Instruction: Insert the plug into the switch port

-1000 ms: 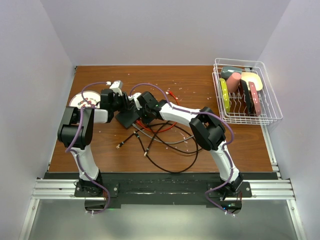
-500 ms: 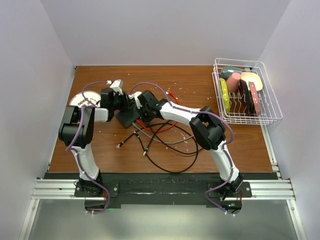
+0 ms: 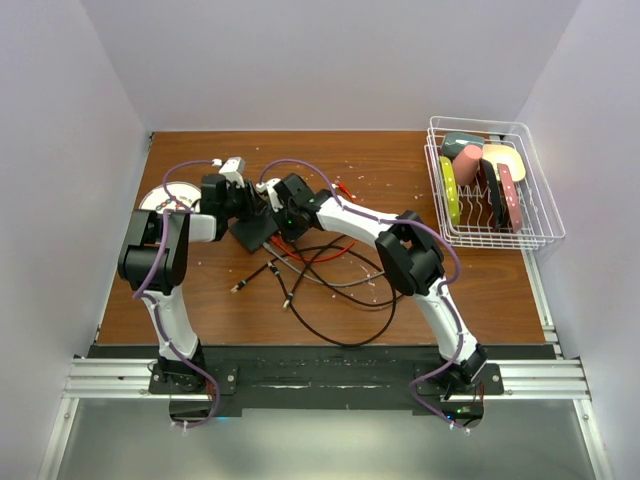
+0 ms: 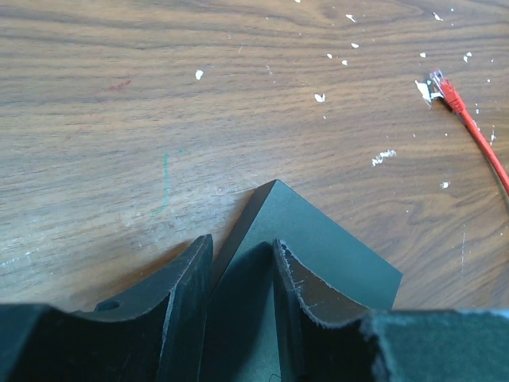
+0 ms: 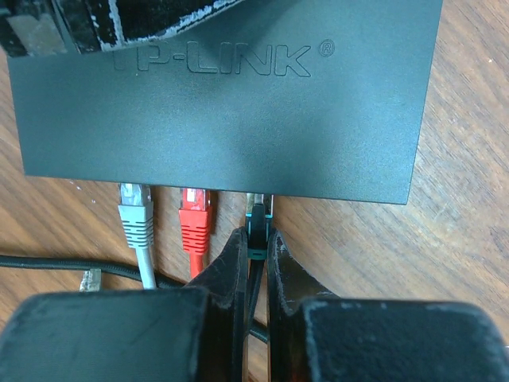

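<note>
**Plug meets port:** the plug (image 5: 257, 225), a dark connector on a black lead, sits nose-first at the mouth of the switch port (image 5: 258, 196). This is the third socket in the row along the edge of the switch (image 5: 231, 103) that faces the right arm. Next to it is a red plug (image 5: 196, 216), with a grey plug (image 5: 134, 215) beyond, both already seated. Whether the dark plug has clicked fully home cannot be told.

The right pincer (image 5: 255, 251) is pressed together on the plug's body just behind the nose, apparently so the connector stays square to the socket for a straight push. On the opposite side, the left pincer (image 4: 242, 267) pinches a corner of the black box, seemingly to brace it against sliding away under that push.

The switch lies left of centre on the wooden worktop (image 3: 420, 170), with loose cables (image 3: 305, 258) tangled toward the near side. The free end of the red cable (image 4: 477, 135) lies apart from the box. A wire basket (image 3: 490, 190) stands at the far right.
</note>
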`<state>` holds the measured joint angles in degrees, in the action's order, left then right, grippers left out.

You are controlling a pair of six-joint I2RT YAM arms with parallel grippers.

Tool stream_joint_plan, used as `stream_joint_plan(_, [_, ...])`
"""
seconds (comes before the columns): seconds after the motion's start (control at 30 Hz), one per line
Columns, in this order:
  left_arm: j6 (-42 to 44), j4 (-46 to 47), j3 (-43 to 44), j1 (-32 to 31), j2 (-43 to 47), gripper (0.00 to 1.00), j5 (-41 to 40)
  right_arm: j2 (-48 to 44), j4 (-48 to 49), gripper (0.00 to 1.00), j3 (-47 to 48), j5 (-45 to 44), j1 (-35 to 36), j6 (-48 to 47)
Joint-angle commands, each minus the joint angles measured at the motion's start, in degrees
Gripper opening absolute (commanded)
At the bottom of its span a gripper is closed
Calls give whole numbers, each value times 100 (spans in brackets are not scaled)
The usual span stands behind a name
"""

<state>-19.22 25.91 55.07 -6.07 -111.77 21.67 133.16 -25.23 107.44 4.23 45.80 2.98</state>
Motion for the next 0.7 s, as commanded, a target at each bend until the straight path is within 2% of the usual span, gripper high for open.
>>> stream_joint_plan(0.0, [-108,-1396,-251,-404,-267,24,1129,25,2155,0,735,254,34,1])
stream_joint_plan(0.2, [-73,-1466,-242,-396,-188,25,1024,-132,2066,0,507,263,34,18])
stream_joint_plan(0.3, [-29,-1554,-216,-387,-39,31,787,-412,2058,0,138,219,43,35])
stream_joint_plan(0.33, [-11,-1598,-225,-387,84,36,708,-484,2066,9,24,149,34,53])
stream_joint_plan(0.4, [-11,-1607,-277,-360,251,43,445,-720,2066,16,-275,113,34,71])
stream_joint_plan(0.43, [-11,-1607,-330,-352,452,53,304,-791,2084,20,-372,87,34,79])
stream_joint_plan(0.53, [-20,-1651,-479,-299,944,64,-241,-1028,2093,30,-662,26,34,115])
stream_joint_plan(0.57, [-29,-1668,-523,-273,1077,67,-373,-1073,2058,38,-741,17,34,123])
stream_joint_plan(0.67, [-82,-1738,-716,-237,1613,75,-892,-1231,1979,49,-847,-45,43,150])
